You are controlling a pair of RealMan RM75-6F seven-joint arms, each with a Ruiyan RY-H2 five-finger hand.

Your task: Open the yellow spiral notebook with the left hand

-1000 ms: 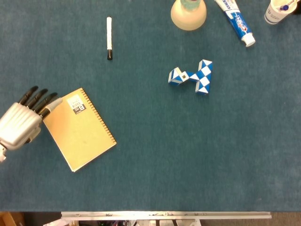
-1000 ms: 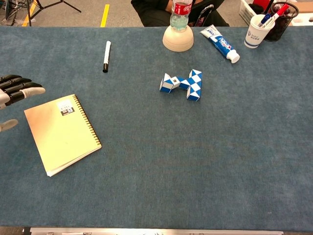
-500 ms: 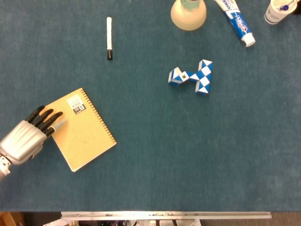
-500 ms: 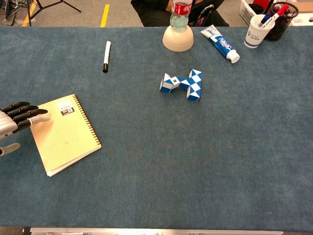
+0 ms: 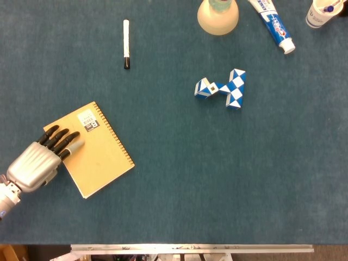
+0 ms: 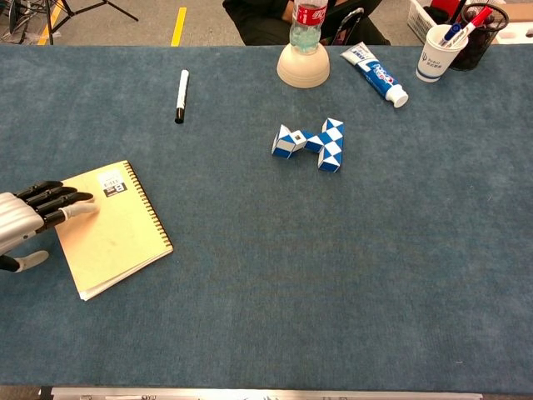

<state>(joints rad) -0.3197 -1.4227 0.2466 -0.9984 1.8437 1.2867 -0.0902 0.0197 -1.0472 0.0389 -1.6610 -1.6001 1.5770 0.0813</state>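
The yellow spiral notebook lies closed and flat on the blue table at the left, its wire spine along the right edge and a small label near the top. My left hand reaches in from the left with its fingers stretched out over the notebook's left part. The black fingertips lie over the cover. The thumb sits apart, off the left edge. Nothing is held. My right hand shows in neither view.
A black-and-white marker lies beyond the notebook. A blue-and-white snake puzzle sits mid-table. At the far edge stand a bottle in a cream base, a toothpaste tube and a cup with pens.
The left hand has moved toward me and then rightward, from beside the notebook's far-left corner to over its cover. The notebook has not moved.
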